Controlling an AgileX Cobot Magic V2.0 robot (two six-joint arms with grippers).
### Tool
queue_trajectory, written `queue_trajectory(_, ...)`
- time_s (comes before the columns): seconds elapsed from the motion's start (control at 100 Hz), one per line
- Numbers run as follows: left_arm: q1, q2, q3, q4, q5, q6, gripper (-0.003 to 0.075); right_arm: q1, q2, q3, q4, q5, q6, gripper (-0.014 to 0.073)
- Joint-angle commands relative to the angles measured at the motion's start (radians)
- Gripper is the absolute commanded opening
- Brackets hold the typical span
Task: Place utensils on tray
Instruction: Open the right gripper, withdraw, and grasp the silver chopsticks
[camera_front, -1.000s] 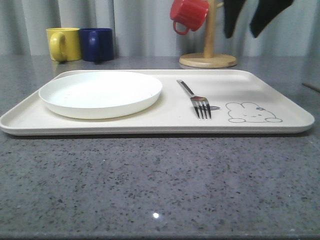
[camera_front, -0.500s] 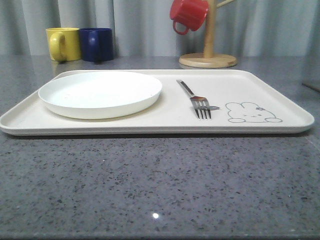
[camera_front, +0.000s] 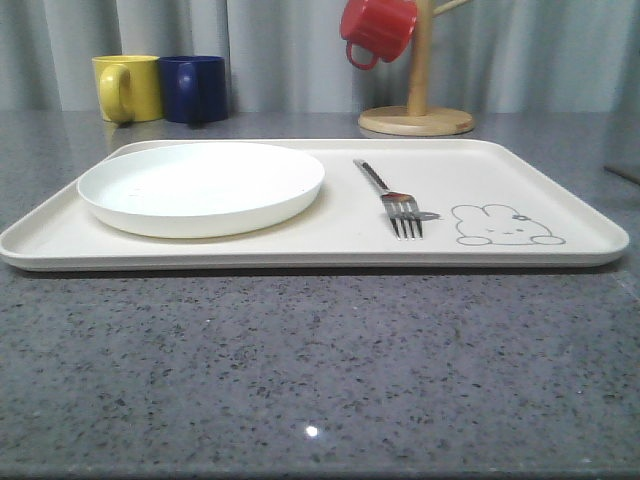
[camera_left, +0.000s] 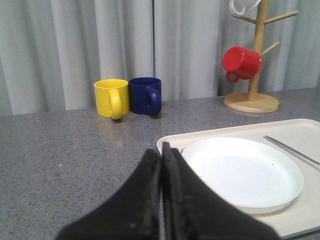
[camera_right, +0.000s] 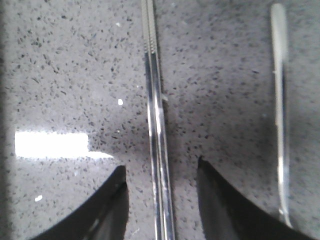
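Observation:
The cream tray (camera_front: 300, 255) with the rabbit drawing lies across the grey table. On it rest a round white plate (camera_front: 200, 185) at the left and a silver fork (camera_front: 392, 200) right of the middle. In the left wrist view my left gripper (camera_left: 161, 150) is shut and empty, hovering by the tray's (camera_left: 172, 141) near-left corner beside the plate (camera_left: 245, 172). In the right wrist view my right gripper (camera_right: 160, 172) is open, straddling the pair of metal chopsticks (camera_right: 156, 115) that lie side by side on the table. The spoon's handle (camera_right: 280, 100) lies parallel, outside one finger.
A yellow mug (camera_front: 128, 88) and a blue mug (camera_front: 194, 88) stand behind the tray at the back left. A wooden mug tree (camera_front: 417, 110) with a red mug (camera_front: 376, 28) stands at the back centre. A bright light reflection (camera_right: 50, 145) sits on the table near the chopsticks.
A dark gripper that hung at the upper right of the front view earlier has left that view. Tray, plate and fork have not moved.

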Motion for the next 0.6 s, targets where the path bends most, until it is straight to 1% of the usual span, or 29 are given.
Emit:
queue_trajectory(0.0,-0.007,0.012,-0.028,-0.011,-0.082,-0.003,-0.0019,-0.006,-0.01,-0.018,0.017,-0.029,-0.022,0.0342)
queue_trajectory(0.2,-0.007,0.012,-0.028,-0.011,-0.082,-0.003,-0.0019,-0.006,0.042,-0.018,0.018,-0.035,-0.026,0.0342)
queue_trajectory(0.59,-0.007,0.012,-0.028,-0.011,-0.082,-0.003,-0.0019,-0.006,0.081,-0.018,0.018,-0.036,-0.032,0.0339)
